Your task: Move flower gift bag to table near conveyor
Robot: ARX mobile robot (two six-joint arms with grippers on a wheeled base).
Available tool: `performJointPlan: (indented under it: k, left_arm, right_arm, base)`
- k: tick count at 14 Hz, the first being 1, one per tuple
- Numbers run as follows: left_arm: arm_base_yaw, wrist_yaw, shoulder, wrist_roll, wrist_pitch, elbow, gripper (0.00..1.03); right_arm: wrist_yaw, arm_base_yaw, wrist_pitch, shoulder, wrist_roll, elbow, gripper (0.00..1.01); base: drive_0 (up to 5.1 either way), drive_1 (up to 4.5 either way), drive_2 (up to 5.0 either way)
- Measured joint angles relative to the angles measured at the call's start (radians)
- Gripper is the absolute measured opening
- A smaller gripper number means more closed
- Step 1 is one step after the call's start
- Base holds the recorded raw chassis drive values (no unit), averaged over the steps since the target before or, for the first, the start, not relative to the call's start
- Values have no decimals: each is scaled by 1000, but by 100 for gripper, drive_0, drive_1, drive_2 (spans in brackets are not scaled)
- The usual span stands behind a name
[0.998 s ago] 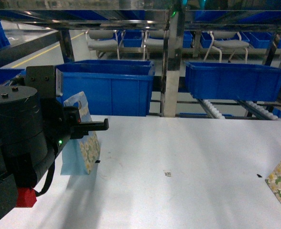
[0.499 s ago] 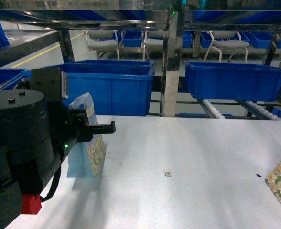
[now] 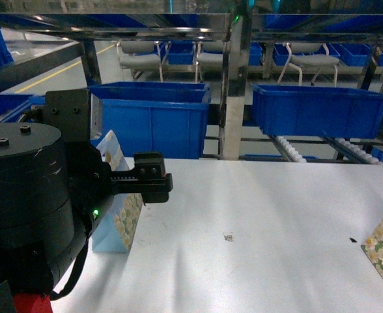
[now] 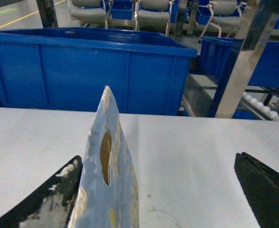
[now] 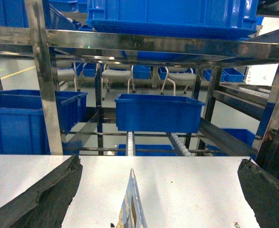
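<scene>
The left gripper (image 4: 158,190) stands wide, the gift bag (image 4: 106,175) upright against its left finger, apparently released on the table (image 4: 187,142).

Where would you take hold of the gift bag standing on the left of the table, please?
Probably at the flat top edge of the gift bag, just above its die-cut handle hole. It stands upright and tapers to a thin ridge there, so the open left gripper could come from above and close across the two faces.

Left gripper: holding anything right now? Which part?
Nothing. The left gripper is open; the flower gift bag stands on the table against one finger, the other well clear.
</scene>
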Motion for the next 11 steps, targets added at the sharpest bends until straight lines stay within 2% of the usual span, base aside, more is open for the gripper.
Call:
performJointPlan:
  k: [2,5,9,11]
  left_arm:
    - [-59,-28,-74,29,-1,-52,98]
    - [-65,-43,-206,72,1,-137,98]
    - [-6,-14,-340,101,0,-282,98]
    - [68,32,-472,111,-1,-387,98]
  right_arm:
    - [0,0,0,0,0,0,98]
    - [0,0,0,0,0,0,98]
    - [0,0,0,0,0,0,98]
    - [0,0,0,0,0,0,98]
  base:
    - [0,0,0]
    - [0,0,0]
    - [0,0,0]
    - [0,0,0]
